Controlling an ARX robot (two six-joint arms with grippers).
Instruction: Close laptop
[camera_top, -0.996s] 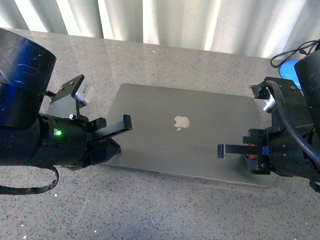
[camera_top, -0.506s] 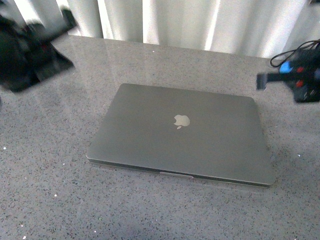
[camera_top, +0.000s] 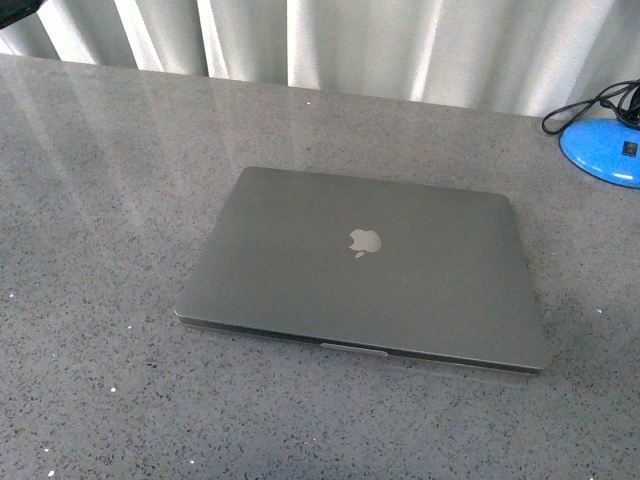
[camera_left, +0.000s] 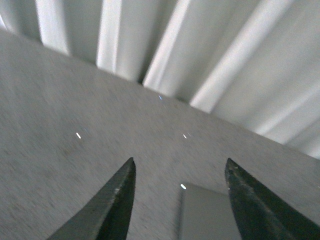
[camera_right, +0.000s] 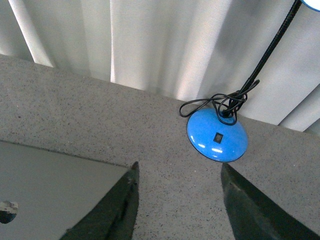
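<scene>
The grey laptop (camera_top: 365, 270) lies flat on the speckled stone table (camera_top: 100, 200), lid down, pale apple logo facing up. Only a dark bit of my left arm shows in the front view, at the top left corner. My left gripper (camera_left: 180, 167) is open, high above the table, with one corner of the laptop (camera_left: 207, 215) showing between its dark fingers (camera_left: 115, 200). My right gripper (camera_right: 177, 170) is open too, above bare table, with a lid corner of the laptop (camera_right: 50, 195) beside one finger. Nothing sits between either pair of jaws.
A blue lamp base (camera_top: 603, 150) with a black cable and gooseneck stands at the table's back right; in the right wrist view the lamp base (camera_right: 217, 135) lies beyond the fingertips. White curtains (camera_top: 350, 40) hang behind the table's far edge.
Both arms, which hovered at the laptop's left and right sides a second ago, have pulled up and away, the right out of the front view, the left all but a dark bit at the top left corner. The laptop has stayed shut and still.
</scene>
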